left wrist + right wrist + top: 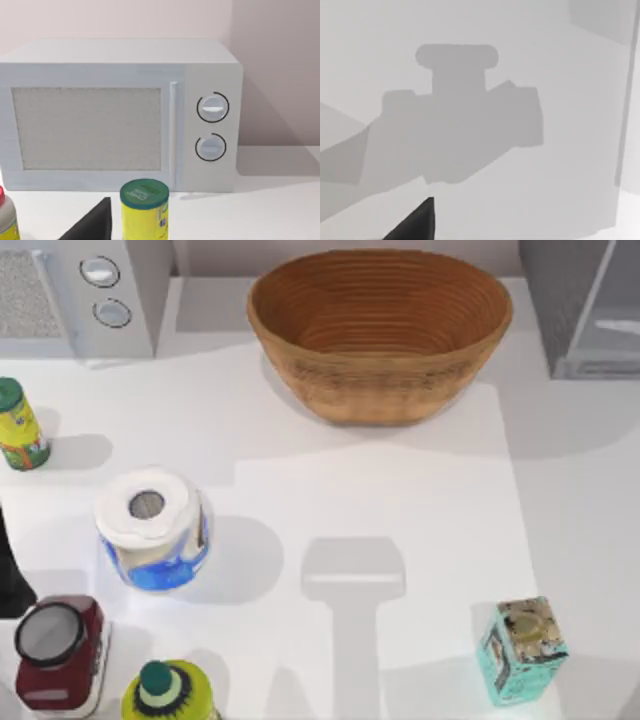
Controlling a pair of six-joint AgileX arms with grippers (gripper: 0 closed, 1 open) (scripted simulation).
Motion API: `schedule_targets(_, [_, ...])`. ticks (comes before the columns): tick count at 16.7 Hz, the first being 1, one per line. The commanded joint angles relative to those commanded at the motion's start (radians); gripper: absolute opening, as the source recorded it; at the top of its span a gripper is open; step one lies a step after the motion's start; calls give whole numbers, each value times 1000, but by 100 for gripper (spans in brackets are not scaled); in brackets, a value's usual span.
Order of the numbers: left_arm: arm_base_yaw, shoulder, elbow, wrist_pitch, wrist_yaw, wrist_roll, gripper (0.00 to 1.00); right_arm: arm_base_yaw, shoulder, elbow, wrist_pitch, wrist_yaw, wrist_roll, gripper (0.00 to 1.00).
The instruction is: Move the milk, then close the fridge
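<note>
Standing at the table's [400, 500] back right corner, the fridge [580, 310] was partly visible; neither gripper's jaw state could be told.

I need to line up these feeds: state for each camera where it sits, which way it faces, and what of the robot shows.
Top view: above the table, looking down on the basket, teal carton and fridge; a dark gripper part at the left edge.
Left wrist view: on the left arm, level, facing the microwave; a dark finger at the edge.
Right wrist view: on the right arm, facing bare table; a dark finger.
Shared: the microwave and yellow can appear in the top and left wrist views.
</note>
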Motion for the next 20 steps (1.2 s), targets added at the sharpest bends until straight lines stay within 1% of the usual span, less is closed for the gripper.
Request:
schedule_targets(3, [0, 0, 0, 0, 0, 0, 100, -242, 263, 90, 6, -138, -290, 100])
schedule_targets(5, [0, 0, 0, 0, 0, 0, 100, -387, 445, 142, 9, -218, -443, 100])
schedule_targets(8, [0, 0, 0, 0, 0, 0, 100, -586, 717, 208, 9, -315, -619, 100])
schedule_targets(10, [0, 0, 0, 0, 0, 0, 100, -691, 871, 241, 7, -363, -717, 100])
schedule_targets(12, [0, 0, 0, 0, 0, 0, 100, -773, 992, 265, 3, -397, -787, 100])
schedule_targets(15, [0, 0, 0, 0, 0, 0, 100, -860, 1119, 290, -7, -429, -849, 100])
schedule_targets(17, [0, 0, 0, 0, 0, 0, 100, -894, 1164, 299, -13, -439, -871, 100])
schedule_targets(20, [0, 0, 0, 0, 0, 0, 100, -903, 1176, 302, -16, -441, -877, 100])
